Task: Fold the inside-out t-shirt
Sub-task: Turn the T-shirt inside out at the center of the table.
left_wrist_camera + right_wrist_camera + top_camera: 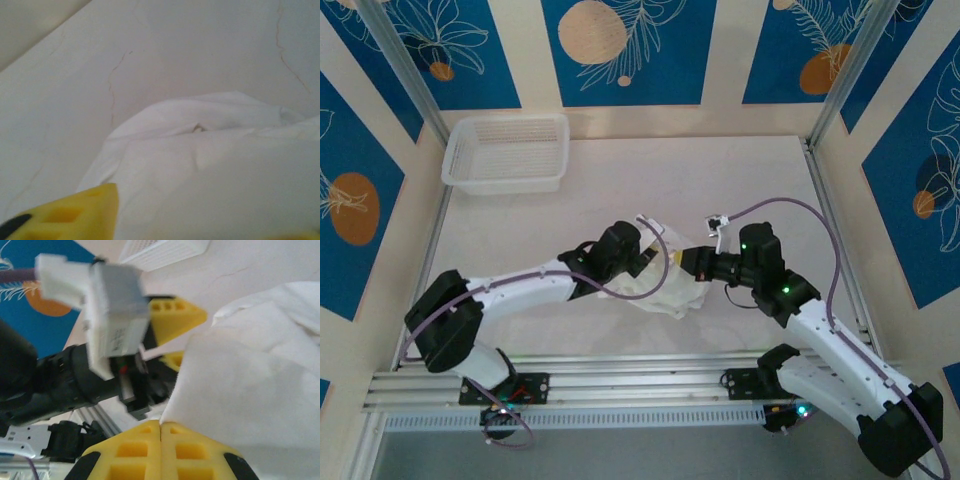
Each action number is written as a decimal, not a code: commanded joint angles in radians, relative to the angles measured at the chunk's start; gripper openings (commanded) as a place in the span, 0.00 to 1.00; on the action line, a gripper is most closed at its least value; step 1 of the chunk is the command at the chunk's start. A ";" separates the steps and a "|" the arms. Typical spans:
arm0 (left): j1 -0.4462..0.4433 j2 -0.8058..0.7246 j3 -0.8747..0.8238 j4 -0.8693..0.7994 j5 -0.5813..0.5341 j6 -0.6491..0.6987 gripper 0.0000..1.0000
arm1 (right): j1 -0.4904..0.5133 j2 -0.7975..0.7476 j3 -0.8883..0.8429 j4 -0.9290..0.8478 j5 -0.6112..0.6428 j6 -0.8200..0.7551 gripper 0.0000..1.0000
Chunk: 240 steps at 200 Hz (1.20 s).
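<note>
1. Found shirt crumpled in a loose heap at mid-table, caught between the two grippers. Not yet flattened, so judged folding barely begun.
2. Noted right gripper clenched on a shirt edge, cloth fanning out from the closed yellow fingers (likely an anchor hold, keeping one side put while the other gets drawn out).
3. Saw left gripper pushed into the opposite side of the heap, one yellow finger beside a fold. Still parted, not yet clamped on cloth.
4. Read the facing grippers as set-up for pulling the heap apart and spreading it flat.
5. Logged table: pale, matte, faint hairline cracks (smooth enough for cloth to slide, by the look).
6. Logged basket at far left corner, well apart from the shirt.
7. Noted walls of blue panels with leaf and orange-disc motifs, and metal rails along the near edge.
</note>
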<state>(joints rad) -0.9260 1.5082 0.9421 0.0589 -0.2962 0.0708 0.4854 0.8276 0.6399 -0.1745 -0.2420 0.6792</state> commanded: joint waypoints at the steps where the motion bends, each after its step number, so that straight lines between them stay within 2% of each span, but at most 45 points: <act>1: -0.007 -0.089 -0.031 0.018 0.034 0.026 0.06 | -0.044 0.009 0.032 -0.086 0.032 0.017 0.00; 3: -0.005 -0.094 -0.031 0.012 0.041 0.026 0.00 | -0.048 0.011 0.032 -0.089 0.030 0.019 0.00; 15: 0.005 -0.127 -0.024 -0.029 0.114 0.007 0.00 | -0.073 0.011 0.028 -0.094 0.017 0.029 0.00; 31: 0.056 -0.158 0.013 -0.094 0.301 -0.087 0.00 | -0.100 0.015 0.018 -0.106 0.014 0.022 0.00; 49: 0.146 -0.162 0.052 -0.116 0.592 -0.217 0.00 | -0.134 0.021 -0.004 -0.136 0.027 -0.001 0.00; 74: 0.209 -0.128 0.114 -0.158 0.794 -0.312 0.00 | -0.176 0.029 -0.023 -0.151 -0.009 -0.001 0.00; 85: 0.235 -0.097 0.146 -0.169 0.906 -0.357 0.00 | -0.174 0.033 -0.019 -0.180 0.013 -0.013 0.09; 93: 0.248 -0.074 0.168 -0.173 0.964 -0.392 0.00 | -0.173 0.032 -0.012 -0.200 0.022 -0.024 0.22; 102: 0.255 -0.052 0.188 -0.191 0.978 -0.418 0.00 | -0.170 0.021 -0.008 -0.209 0.021 -0.033 0.30; 119: 0.261 -0.027 0.216 -0.231 0.977 -0.423 0.00 | -0.145 -0.030 -0.034 -0.169 0.020 -0.040 0.37; 134: 0.266 -0.021 0.216 -0.230 0.971 -0.430 0.00 | -0.085 -0.086 -0.094 -0.088 0.058 -0.024 0.42; 172: 0.271 -0.020 0.213 -0.240 0.942 -0.438 0.00 | 0.114 -0.176 -0.233 0.118 0.248 -0.016 0.49; 203: 0.274 -0.015 0.207 -0.231 0.945 -0.442 0.00 | 0.164 -0.110 -0.289 0.293 0.379 -0.060 0.60; 218: 0.278 -0.010 0.211 -0.237 0.938 -0.446 0.00 | 0.165 -0.060 -0.297 0.385 0.367 -0.075 0.61; 240: 0.284 -0.004 0.211 -0.237 0.928 -0.454 0.00 | 0.168 0.006 -0.271 0.438 0.253 -0.114 0.62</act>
<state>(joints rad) -0.6624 1.4883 1.1271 -0.1661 0.6209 -0.3660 0.6426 0.7868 0.3511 0.0986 0.0566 0.6243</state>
